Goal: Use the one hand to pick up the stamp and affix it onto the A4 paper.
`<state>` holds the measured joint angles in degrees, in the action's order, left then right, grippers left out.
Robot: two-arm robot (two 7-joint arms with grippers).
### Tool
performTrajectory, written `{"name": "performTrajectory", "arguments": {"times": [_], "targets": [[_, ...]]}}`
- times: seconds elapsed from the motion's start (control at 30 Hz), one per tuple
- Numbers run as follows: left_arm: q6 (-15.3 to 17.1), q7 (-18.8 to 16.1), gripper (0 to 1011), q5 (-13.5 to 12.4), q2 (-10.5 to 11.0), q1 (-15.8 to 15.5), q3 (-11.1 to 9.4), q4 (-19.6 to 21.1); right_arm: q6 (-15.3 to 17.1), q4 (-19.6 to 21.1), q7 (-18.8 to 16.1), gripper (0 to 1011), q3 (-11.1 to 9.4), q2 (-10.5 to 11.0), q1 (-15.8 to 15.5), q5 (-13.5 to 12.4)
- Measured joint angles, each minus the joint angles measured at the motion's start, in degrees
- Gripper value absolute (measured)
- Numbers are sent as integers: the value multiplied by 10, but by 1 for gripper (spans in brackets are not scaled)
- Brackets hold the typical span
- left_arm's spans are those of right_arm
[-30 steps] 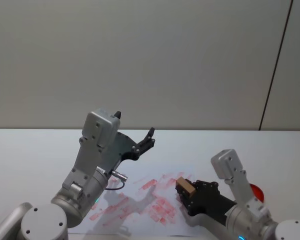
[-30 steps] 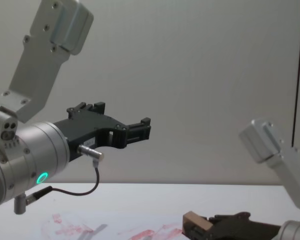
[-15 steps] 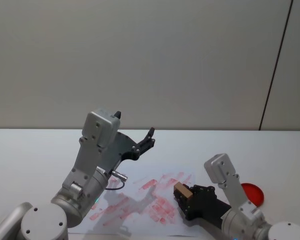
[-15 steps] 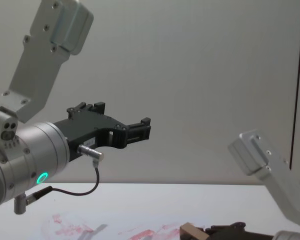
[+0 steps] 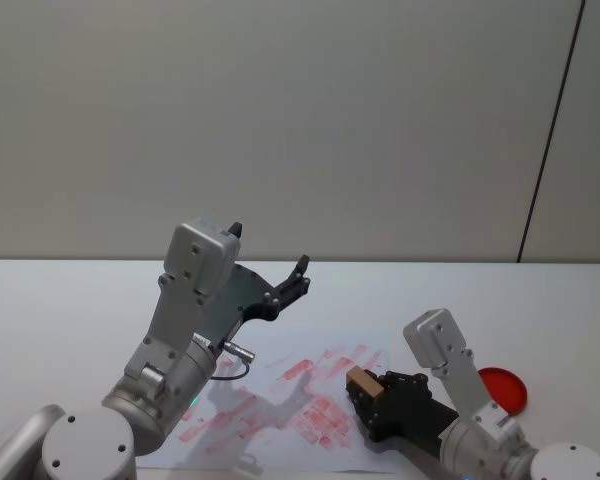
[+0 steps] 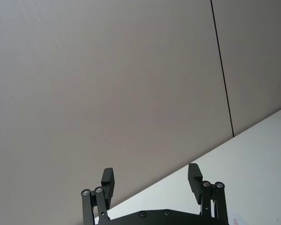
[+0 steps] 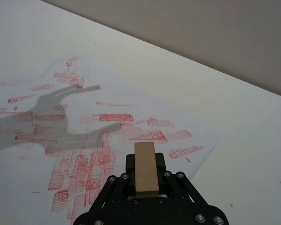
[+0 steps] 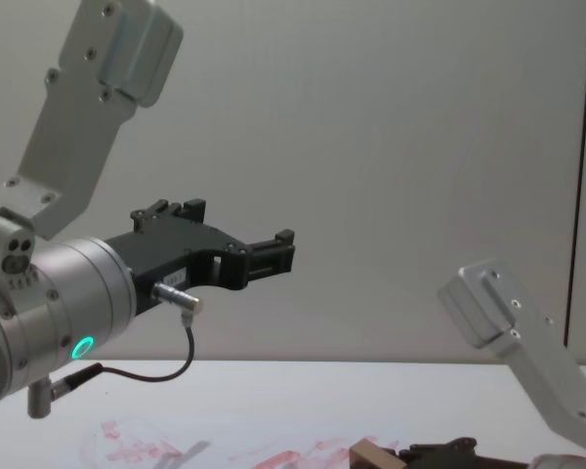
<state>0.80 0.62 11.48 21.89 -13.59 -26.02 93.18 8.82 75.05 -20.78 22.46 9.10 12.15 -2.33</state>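
The stamp [image 5: 360, 381], gripped in the right claw [image 5: 367, 394], has moved lower over the A4 paper [image 5: 280, 425]; left claw [image 5: 269, 248] gapes open.

White counter [image 5: 70, 300] carries the A4 paper [image 5: 280, 395], flat and red-printed; round red ink pad [image 5: 503, 386] lies right of it, apart.
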Motion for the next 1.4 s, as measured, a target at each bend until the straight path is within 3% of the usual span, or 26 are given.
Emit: {"name": "performTrajectory", "arguments": {"times": [0.33,0.7,1.4], "targets": [[0,0,1003,0,0,0,0,0,5,2,1,220,0,1,-1,-2],[0,0,1002,0,0,0,0,0,-2,36,6,220,-6,10,-11,-25],[0,0,1002,0,0,0,0,0,-15,123,48,220,-57,66,-45,-95]]}}
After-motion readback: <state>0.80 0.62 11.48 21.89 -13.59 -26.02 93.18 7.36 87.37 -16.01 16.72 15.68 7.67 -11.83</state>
